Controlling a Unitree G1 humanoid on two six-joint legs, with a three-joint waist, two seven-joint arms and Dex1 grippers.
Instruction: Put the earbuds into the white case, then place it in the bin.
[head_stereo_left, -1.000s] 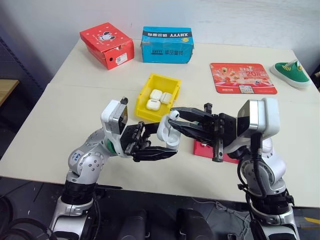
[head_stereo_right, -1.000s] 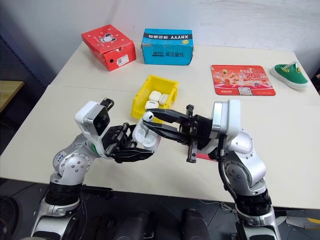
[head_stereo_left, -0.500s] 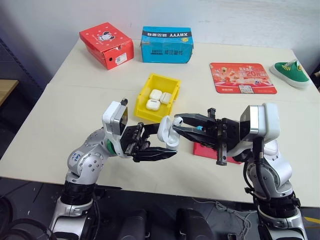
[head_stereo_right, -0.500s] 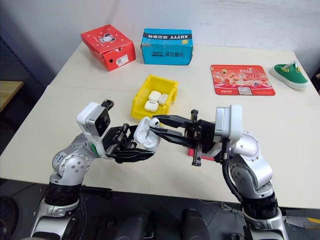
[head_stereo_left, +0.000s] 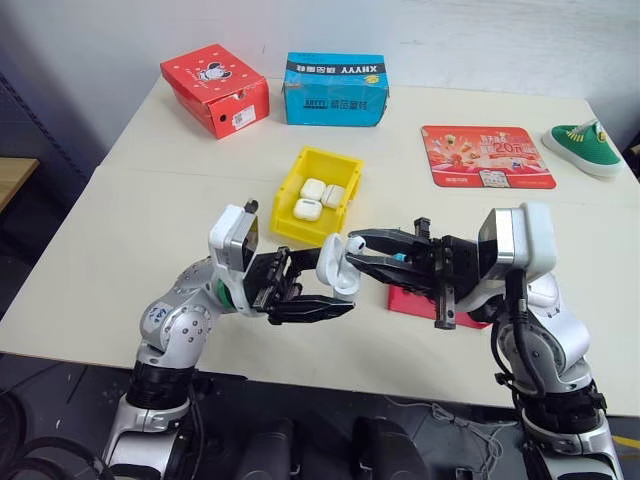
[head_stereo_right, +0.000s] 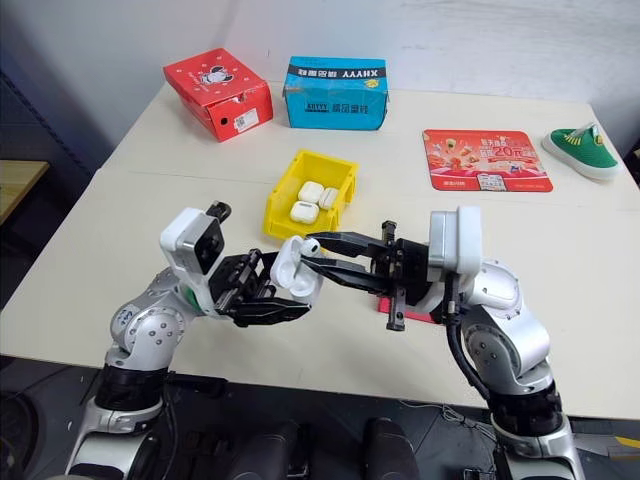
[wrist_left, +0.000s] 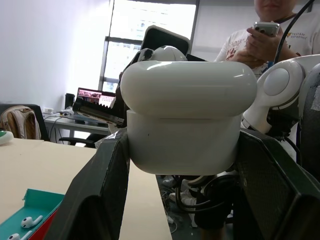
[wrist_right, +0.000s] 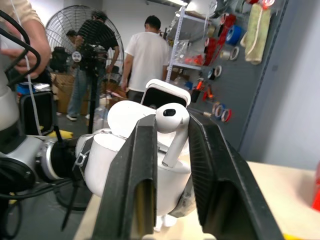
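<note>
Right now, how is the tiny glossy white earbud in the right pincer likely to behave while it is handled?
The tiny glossy white plastic earbud is probably slippery: smooth, rounded, pinched only at its head by the right pincer. It looks very light, so it should not sag. Its loose stem may swivel against the glossy white case.

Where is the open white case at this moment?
In the left eye view, the white case is held above the table's front edge by the left end effector, just in front of the yellow bin, and the right end effector brings an earbud to it.
</note>
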